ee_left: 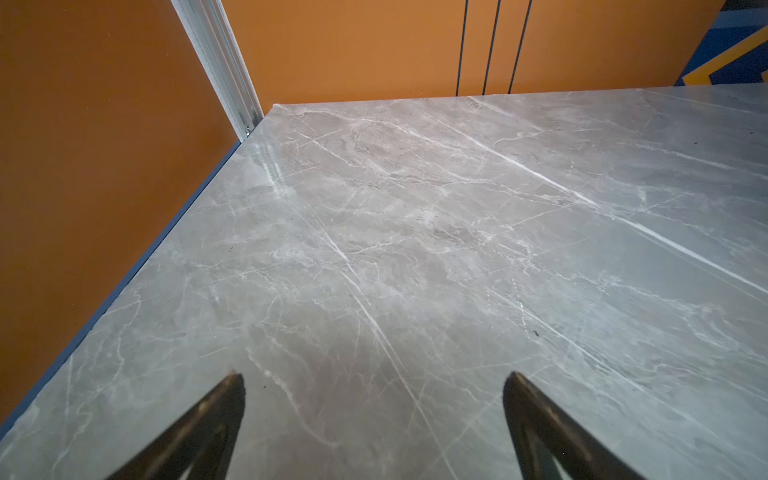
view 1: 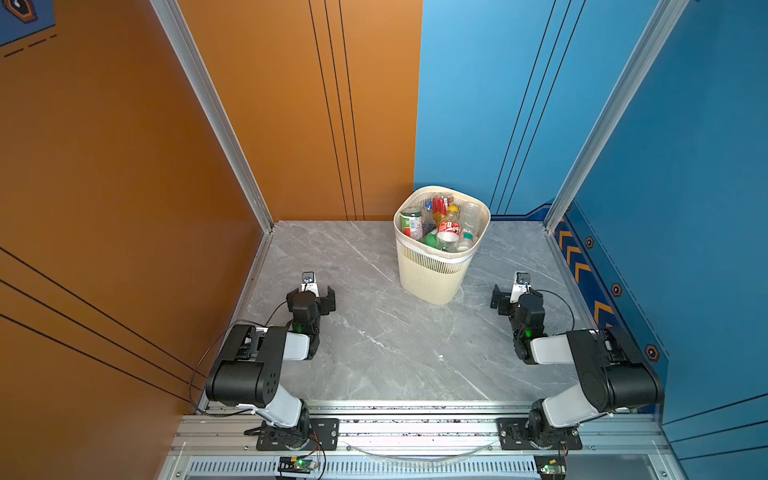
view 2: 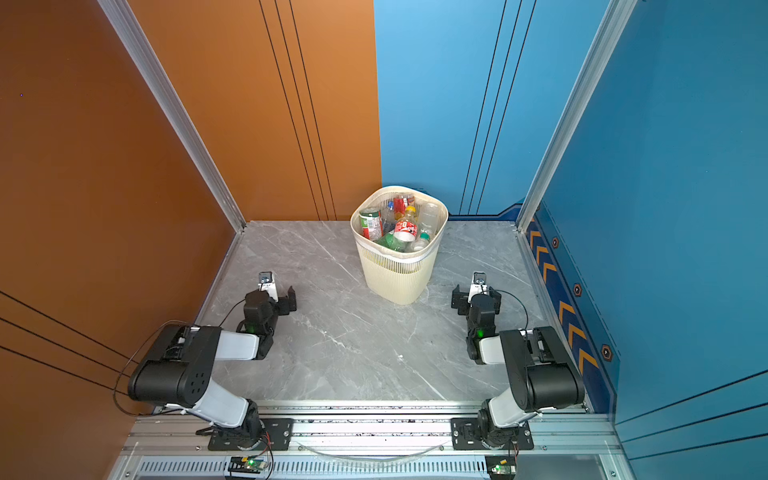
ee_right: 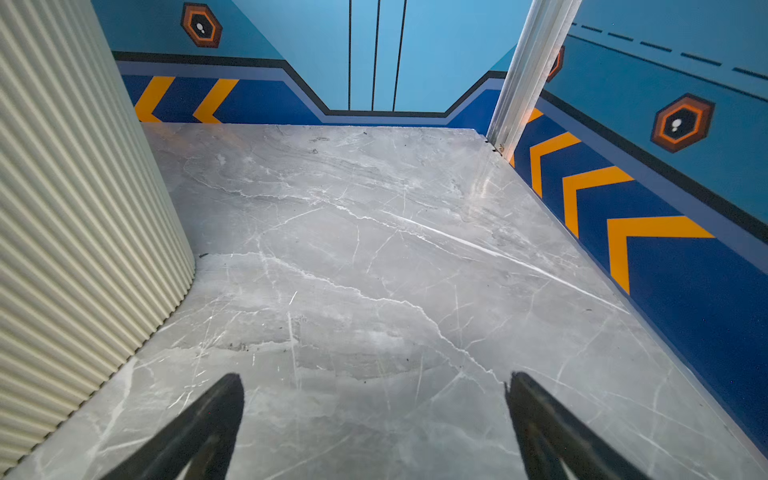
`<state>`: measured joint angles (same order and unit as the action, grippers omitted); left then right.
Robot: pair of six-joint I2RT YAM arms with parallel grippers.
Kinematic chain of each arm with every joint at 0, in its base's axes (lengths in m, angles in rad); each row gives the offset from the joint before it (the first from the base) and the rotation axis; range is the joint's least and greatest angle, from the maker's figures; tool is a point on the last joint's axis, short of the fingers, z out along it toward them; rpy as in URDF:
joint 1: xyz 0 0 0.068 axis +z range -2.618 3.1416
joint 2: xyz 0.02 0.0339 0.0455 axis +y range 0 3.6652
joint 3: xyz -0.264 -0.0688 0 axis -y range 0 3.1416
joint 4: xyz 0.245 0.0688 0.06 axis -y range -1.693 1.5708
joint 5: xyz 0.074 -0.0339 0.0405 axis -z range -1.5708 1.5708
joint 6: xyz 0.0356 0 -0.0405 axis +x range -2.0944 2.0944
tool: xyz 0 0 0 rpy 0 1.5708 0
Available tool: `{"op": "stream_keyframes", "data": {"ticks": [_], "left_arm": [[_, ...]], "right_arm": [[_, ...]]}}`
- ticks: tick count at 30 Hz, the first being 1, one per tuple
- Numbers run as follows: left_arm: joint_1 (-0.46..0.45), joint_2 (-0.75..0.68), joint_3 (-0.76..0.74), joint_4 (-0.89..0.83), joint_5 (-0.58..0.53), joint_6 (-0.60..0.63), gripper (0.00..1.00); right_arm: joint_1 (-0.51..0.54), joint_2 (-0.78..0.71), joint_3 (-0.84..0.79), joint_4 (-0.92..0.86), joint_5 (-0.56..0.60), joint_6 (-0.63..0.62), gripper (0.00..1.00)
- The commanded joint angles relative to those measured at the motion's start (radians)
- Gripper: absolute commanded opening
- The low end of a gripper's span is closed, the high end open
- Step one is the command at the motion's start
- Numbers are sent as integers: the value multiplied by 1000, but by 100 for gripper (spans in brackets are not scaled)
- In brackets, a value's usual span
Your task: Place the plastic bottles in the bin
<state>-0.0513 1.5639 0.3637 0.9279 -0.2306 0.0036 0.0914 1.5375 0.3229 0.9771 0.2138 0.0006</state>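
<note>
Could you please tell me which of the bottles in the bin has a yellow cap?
The red-labelled bottle near the middle of the bin; the other caps that show look blue or green.

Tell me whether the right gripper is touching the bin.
Apart. The right wrist view shows bare table between the open right gripper and the ribbed wall of the bin.

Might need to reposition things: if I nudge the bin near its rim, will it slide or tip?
Likely tips: the bin is tall and narrows toward its base. Pushed low, it would probably slide, since the marble-look tabletop looks smooth. Probably light: thin slotted plastic holding plastic bottles.
</note>
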Motion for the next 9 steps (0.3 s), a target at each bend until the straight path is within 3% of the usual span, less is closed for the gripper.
{"op": "stream_keyframes", "data": {"ticks": [1,9], "left_arm": [[11,-1,15,-11,25,-4,98],[16,-5,8,1,26,-16,98]], "right_arm": [[-14,-7,36,-70,18,31,100],[-29,-13,27,-57,-48,26,100]]}}
